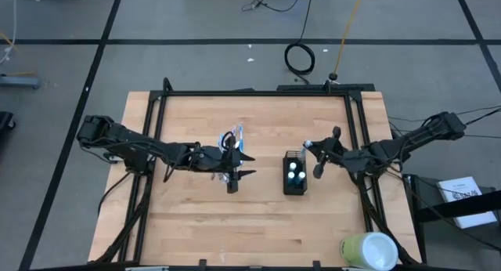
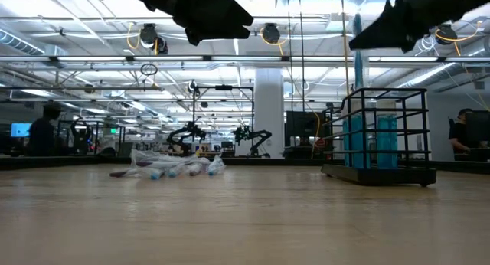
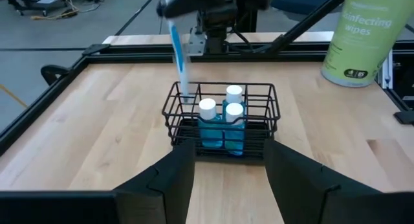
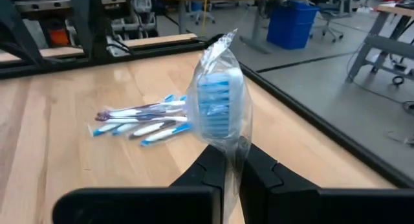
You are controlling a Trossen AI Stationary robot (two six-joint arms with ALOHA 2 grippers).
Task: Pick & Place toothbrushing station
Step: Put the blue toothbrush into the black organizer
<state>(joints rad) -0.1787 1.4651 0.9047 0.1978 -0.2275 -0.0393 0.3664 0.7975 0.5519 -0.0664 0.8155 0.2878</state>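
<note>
The right gripper [image 4: 234, 160], jaws clenched on a wrapped toothbrush [image 3: 178, 52] held upright, hangs just right of the wire-mesh holder [image 1: 295, 175] mid-worktop, brush end over its far compartment, while the left gripper [image 1: 235, 175] waits, jaws released, beside the remaining toothbrushes [image 4: 139, 119].

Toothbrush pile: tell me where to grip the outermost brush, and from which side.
Probably mid-handle on the outermost brush, coming straight down with the left gripper and closing across the handle's width. The brushes lie flat on the table, roughly parallel, and this one's outer edge is free of the pile.
</note>
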